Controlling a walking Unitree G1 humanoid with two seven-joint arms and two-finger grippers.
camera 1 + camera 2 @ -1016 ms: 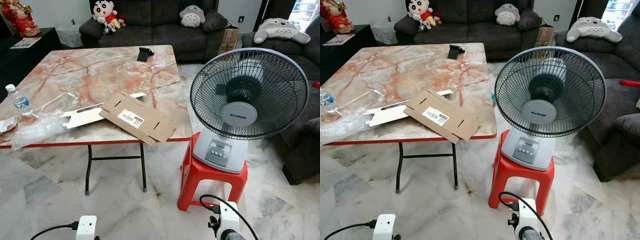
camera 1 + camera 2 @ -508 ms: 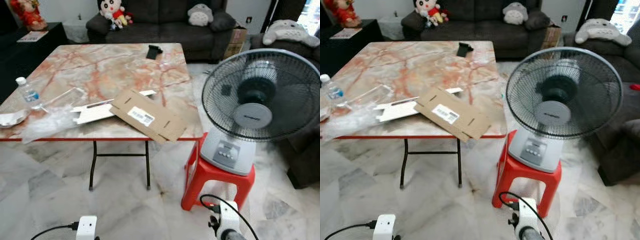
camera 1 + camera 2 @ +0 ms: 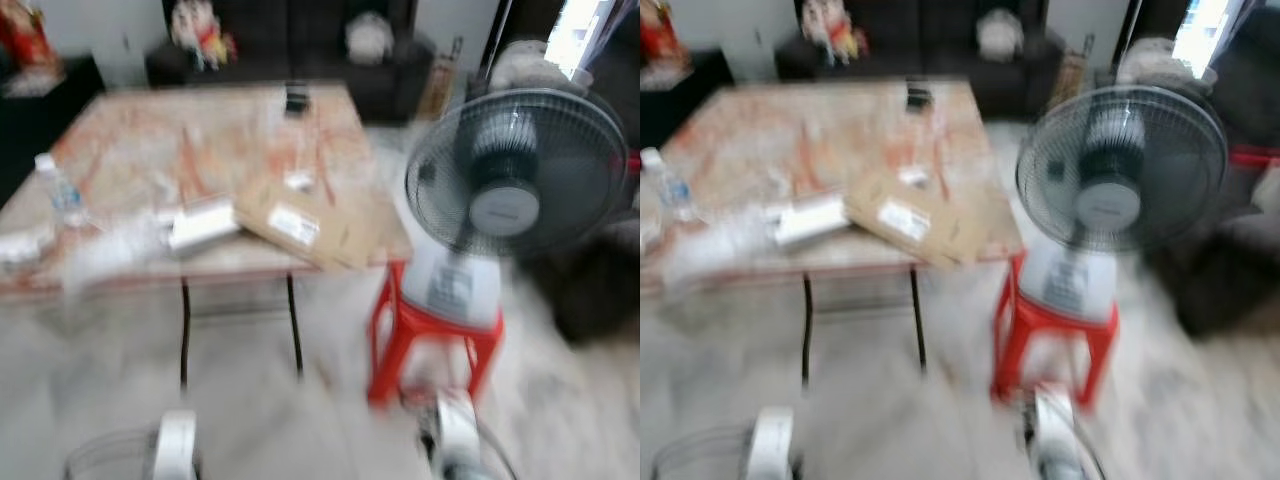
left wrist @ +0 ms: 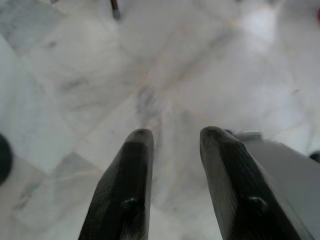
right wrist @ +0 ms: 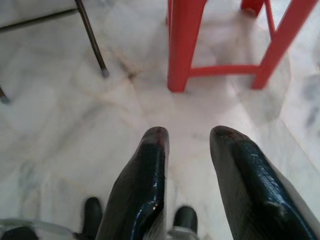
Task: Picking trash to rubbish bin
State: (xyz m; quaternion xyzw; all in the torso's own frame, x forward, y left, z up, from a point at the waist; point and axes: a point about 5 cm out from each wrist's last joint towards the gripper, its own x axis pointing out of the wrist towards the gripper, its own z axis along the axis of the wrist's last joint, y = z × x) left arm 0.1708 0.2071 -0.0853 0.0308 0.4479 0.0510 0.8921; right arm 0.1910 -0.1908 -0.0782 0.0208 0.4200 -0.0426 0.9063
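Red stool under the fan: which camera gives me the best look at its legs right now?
The right wrist view: the red stool shows sharp there, its legs and crossbar planted on the marble floor, beyond the open right tool. Both eye views show the whole stool with the fan on top, but motion-blurred.

Both eye views look forward and down from the robot's head, blurred, standing back from the marble worktop, the fan and the red stool; the right eye frames the same scene slightly shifted. The left wrist view looks along the left gripper straight at the marble floor, high above it. The right wrist view looks along the right gripper at the floor, sharing the stool's legs and a worktop leg with the eye views.
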